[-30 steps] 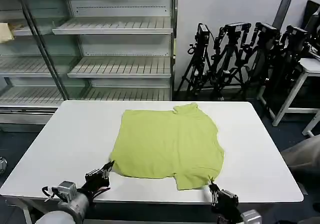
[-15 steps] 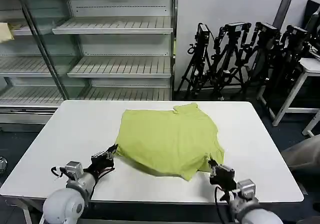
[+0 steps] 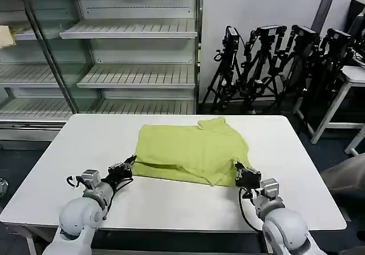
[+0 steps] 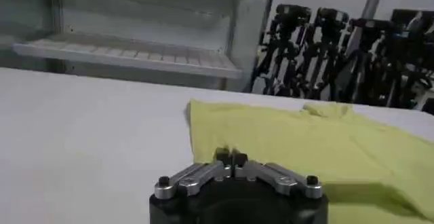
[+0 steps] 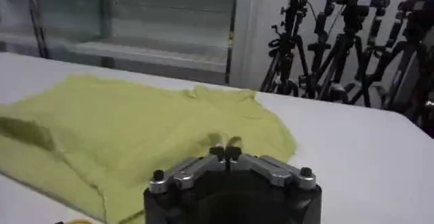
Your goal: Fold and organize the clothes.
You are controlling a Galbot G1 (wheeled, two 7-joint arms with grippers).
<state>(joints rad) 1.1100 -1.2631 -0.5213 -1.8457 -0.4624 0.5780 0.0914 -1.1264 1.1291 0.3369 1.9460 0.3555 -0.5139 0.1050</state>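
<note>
Looking down from the head camera, we count one lime yellow-green T-shirt (image 3: 191, 151), two pincers and one white tabletop (image 3: 296, 169). The T-shirt carries no print, and we can read no writing or label anywhere on it.

Our left pincer (image 3: 128, 167) is raised over the tabletop at the shirt's near-left corner, its fingers clenched on that corner of the fabric; in the left wrist view the pincer (image 4: 230, 157) shows its tips pressed together with the yellow-green cloth (image 4: 305, 144) spreading away just beyond them. Our right pincer (image 3: 240, 172) grasps the near-right corner in the same way, and the right wrist view shows that pincer (image 5: 225, 152) closed, with the T-shirt (image 5: 122, 130) running off to one side of it.

Between the two pincers the shirt's near side is lifted and doubled back over the rest, so a fold line runs from one pincer to the other. The far part lies flat beyond them, with a sleeve at the far edge.

Bare tabletop lies open outside the left pincer, outside the right pincer, and in a strip between both pincers and the tabletop's near edge. Beyond the shirt there is a narrower bare band before the far edge. Behind that stand shelving (image 3: 131, 32) and tripods (image 3: 274, 67).
</note>
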